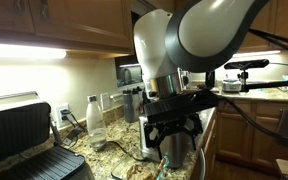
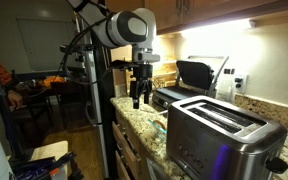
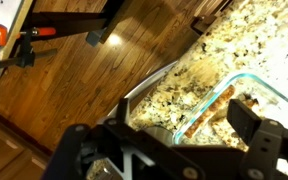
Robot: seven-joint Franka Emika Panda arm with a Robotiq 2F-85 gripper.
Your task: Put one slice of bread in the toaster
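Note:
The shiny steel toaster (image 2: 224, 135) stands on the granite counter in the foreground of an exterior view, its top slots empty. Tan bread slices (image 3: 209, 102) lie in a clear glass dish (image 3: 254, 82) near the counter's edge, seen in the wrist view. My gripper (image 3: 159, 140) is open and empty, hanging above the dish with one finger left of it and the other over it in the picture. It also shows in both exterior views (image 1: 172, 138) (image 2: 140, 97), well above the counter and apart from the toaster.
A black and silver grill press (image 1: 19, 135) (image 2: 194, 75) stands on the counter. A clear water bottle (image 1: 95, 120) stands by the wall. The wooden floor (image 3: 104, 70) lies beyond the counter edge. Cabinets hang overhead.

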